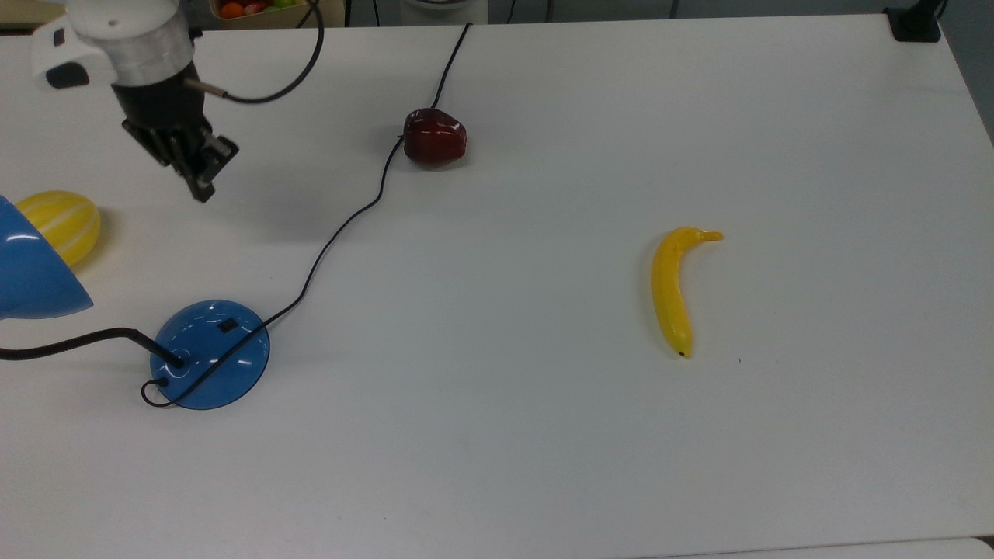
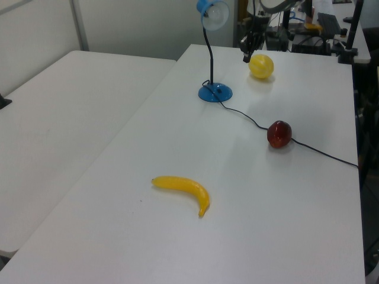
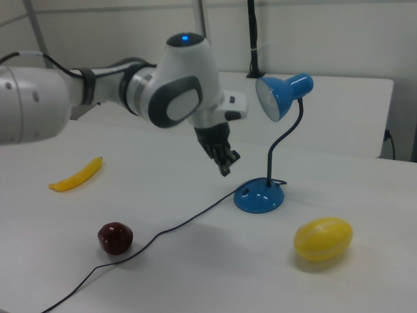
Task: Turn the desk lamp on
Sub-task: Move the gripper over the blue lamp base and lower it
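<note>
The desk lamp has a glossy blue round base [image 1: 210, 355] with a small black switch [image 1: 227, 326] near the top view's lower left. Its thin black gooseneck [image 3: 287, 140] rises to a blue cone shade [image 3: 281, 94]. A black cord [image 1: 342, 225] runs from the base across the table. My gripper [image 1: 202, 183] hangs above the table beyond the base, between the base and the top view's upper left. Its fingers are shut with nothing between them. In the right view my gripper [image 3: 225, 167] hovers just left of the base [image 3: 259, 196] and higher. In the left view it [image 2: 246, 57] is beside the melon.
A yellow striped melon [image 1: 60, 222] lies by the shade [image 1: 31, 272]. A dark red apple [image 1: 435, 137] sits against the cord. A banana [image 1: 672, 289] lies far off on the top view's right. The white table [image 1: 497, 435] is bare toward the top view's bottom.
</note>
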`<action>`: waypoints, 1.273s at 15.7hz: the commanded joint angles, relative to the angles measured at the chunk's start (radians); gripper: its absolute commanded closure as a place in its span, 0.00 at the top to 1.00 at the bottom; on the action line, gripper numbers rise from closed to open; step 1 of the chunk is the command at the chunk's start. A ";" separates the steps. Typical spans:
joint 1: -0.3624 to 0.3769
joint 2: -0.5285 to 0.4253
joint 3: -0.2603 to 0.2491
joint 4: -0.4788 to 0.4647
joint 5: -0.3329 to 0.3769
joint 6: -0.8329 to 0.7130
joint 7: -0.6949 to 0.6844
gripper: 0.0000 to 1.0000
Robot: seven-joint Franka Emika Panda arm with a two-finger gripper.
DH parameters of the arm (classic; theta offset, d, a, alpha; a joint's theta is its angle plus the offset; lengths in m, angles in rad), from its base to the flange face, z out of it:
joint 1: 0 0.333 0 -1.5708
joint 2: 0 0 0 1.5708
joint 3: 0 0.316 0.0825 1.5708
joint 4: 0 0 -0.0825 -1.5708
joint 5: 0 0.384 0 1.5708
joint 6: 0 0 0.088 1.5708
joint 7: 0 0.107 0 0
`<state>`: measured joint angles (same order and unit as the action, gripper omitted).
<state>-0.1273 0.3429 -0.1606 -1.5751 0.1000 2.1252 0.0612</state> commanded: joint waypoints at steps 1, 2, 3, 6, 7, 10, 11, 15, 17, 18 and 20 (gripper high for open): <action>0.005 0.082 -0.010 0.007 0.023 0.186 0.075 0.00; 0.005 0.099 -0.010 0.007 0.023 0.237 0.106 0.00; 0.005 0.114 -0.010 0.007 0.023 0.274 0.126 0.00; 0.005 0.146 -0.010 0.007 0.024 0.347 0.143 0.00; 0.005 0.148 -0.010 0.007 0.026 0.357 0.144 0.00; 0.008 0.157 -0.010 0.003 0.026 0.358 0.144 0.00; 0.009 0.162 -0.010 0.001 0.026 0.358 0.146 0.00; 0.021 0.206 -0.008 0.004 0.024 0.360 0.181 0.00; 0.034 0.231 -0.008 0.012 0.020 0.361 0.201 0.00; 0.037 0.235 -0.008 0.012 0.018 0.374 0.210 0.00; 0.040 0.243 -0.007 0.012 0.020 0.418 0.224 0.00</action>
<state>-0.1064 0.5685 -0.1580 -1.5733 0.1021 2.4848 0.2527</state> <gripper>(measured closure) 0.991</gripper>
